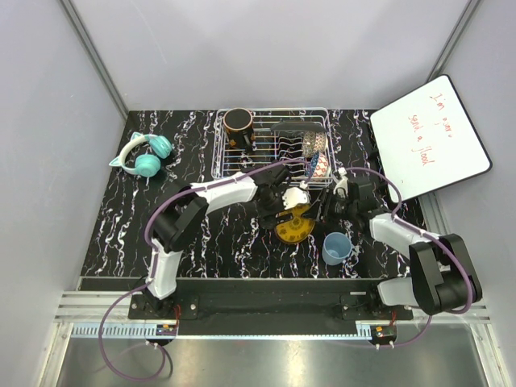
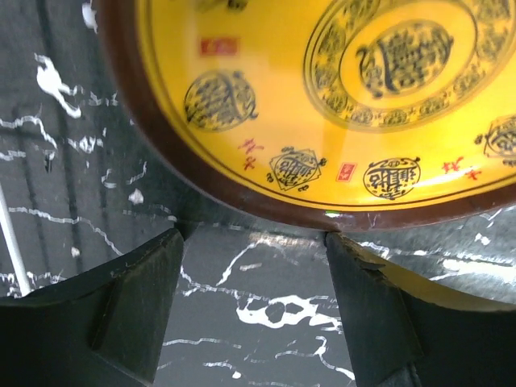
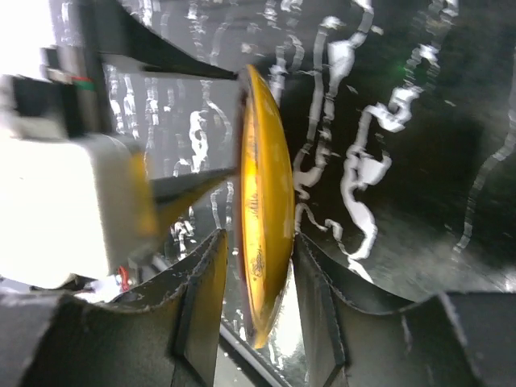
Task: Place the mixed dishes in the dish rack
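Getting the yellow plate up is a job for two, so both my grippers are at it. The plate is low over the black table, just in front of the dish rack, not in it.

My right gripper has one finger on each face of the plate, near the rim and very close. I cannot tell if they are squeezing it.

My left gripper has its fingers wide apart with nothing between them. The plate's brown rim is right by their tips. I think they are there so the plate cannot slide away while my other fingers take it.

I think the plate has to stand on its edge to slip between the rack's wires. That is why I take it by the rim.

The dark mug is in the rack. The light-blue cup waits on the table near my right arm.
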